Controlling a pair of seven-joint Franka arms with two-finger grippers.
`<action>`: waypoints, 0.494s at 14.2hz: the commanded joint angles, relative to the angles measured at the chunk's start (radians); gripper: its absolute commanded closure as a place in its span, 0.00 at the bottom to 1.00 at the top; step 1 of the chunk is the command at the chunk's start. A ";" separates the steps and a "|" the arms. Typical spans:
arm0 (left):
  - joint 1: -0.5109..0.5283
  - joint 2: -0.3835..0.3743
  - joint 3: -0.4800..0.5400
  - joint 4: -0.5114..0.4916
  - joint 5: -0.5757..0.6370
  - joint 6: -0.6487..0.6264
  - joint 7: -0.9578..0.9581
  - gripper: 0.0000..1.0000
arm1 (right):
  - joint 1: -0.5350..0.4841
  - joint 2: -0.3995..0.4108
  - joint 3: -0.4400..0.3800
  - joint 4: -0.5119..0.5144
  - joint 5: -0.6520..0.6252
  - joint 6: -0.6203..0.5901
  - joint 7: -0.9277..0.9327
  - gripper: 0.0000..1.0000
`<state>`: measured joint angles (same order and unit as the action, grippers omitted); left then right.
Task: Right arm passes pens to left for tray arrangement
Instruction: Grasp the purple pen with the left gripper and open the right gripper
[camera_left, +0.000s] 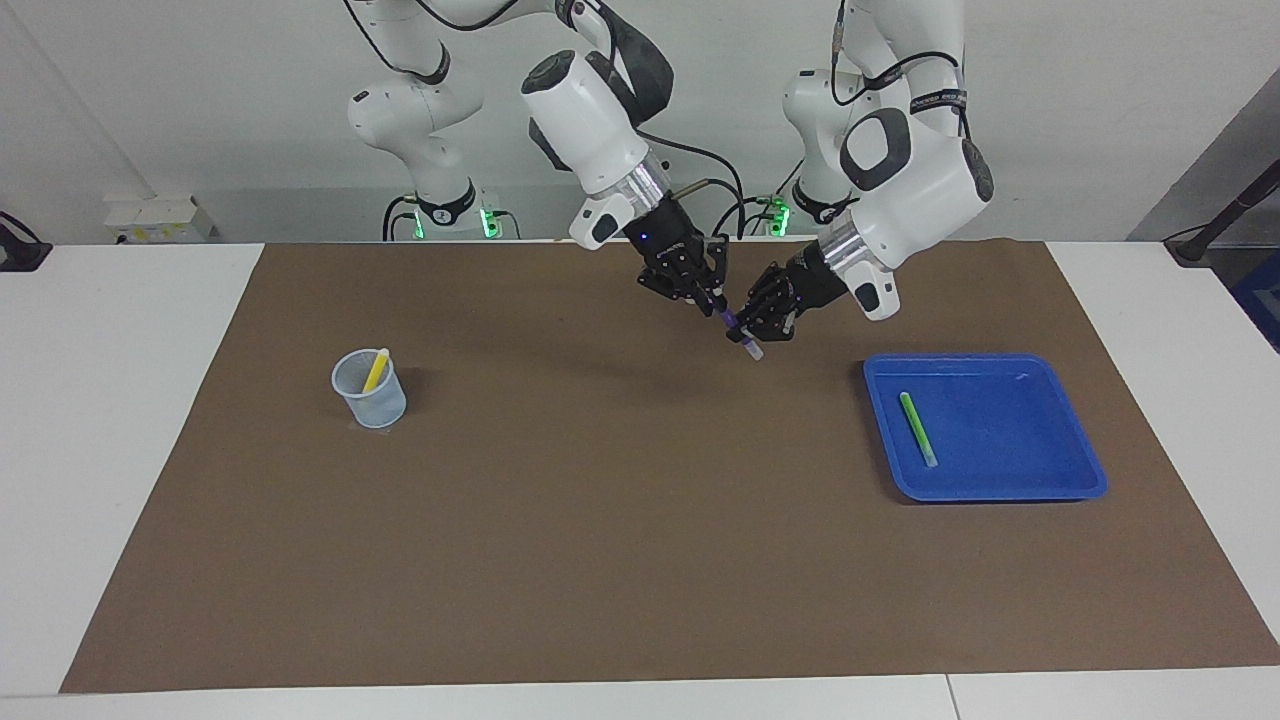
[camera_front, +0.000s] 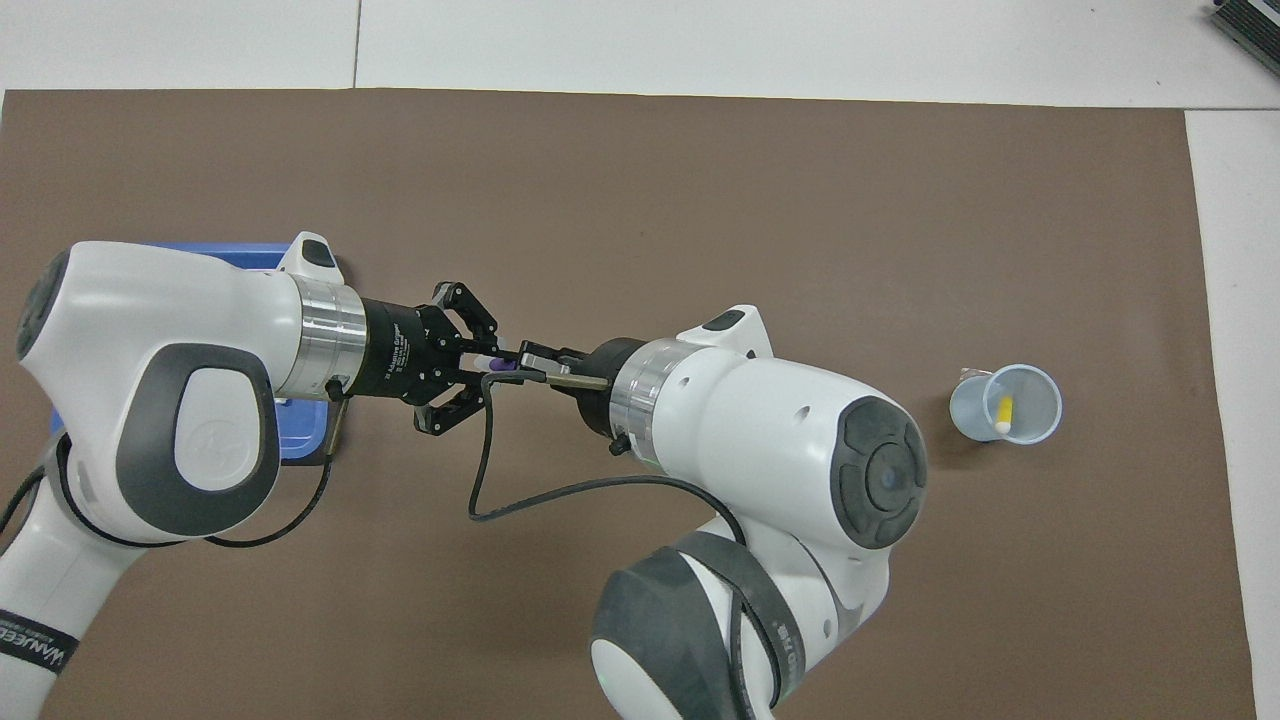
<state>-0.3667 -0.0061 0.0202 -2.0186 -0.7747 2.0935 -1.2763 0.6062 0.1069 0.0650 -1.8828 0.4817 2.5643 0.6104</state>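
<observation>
Above the middle of the brown table mat (camera_left: 600, 520), close to the robots, 2 black grippers meet in the air around 1 slim purple marker pen (camera_left: 735, 328). The right arm's black gripper (camera_left: 712, 295) is clenched on the pen's upper part. The left arm's gripper (camera_left: 765, 318) has its fingers closed around the pen's pale lower end. Farther out, toward the right arm's end, a small pale-blue cup (camera_left: 370, 390) holds a yellow pen (camera_left: 375, 370) upright. Toward the left arm's end, a shallow bright-blue plastic tray (camera_left: 1000, 480) holds a green pen (camera_left: 917, 428) lying flat.
</observation>
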 joint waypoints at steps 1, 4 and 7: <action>-0.003 -0.038 0.009 -0.031 -0.012 0.010 -0.006 1.00 | -0.051 -0.006 0.003 0.002 0.018 -0.013 -0.009 0.57; 0.000 -0.038 0.009 -0.032 -0.012 0.008 -0.003 1.00 | -0.100 -0.033 0.001 0.004 0.018 -0.076 -0.055 0.28; 0.005 -0.040 0.015 -0.035 0.000 -0.009 0.155 1.00 | -0.186 -0.065 -0.002 0.002 0.009 -0.243 -0.264 0.24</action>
<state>-0.3645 -0.0151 0.0265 -2.0201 -0.7731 2.0925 -1.2284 0.4767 0.0731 0.0588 -1.8750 0.4815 2.4205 0.4785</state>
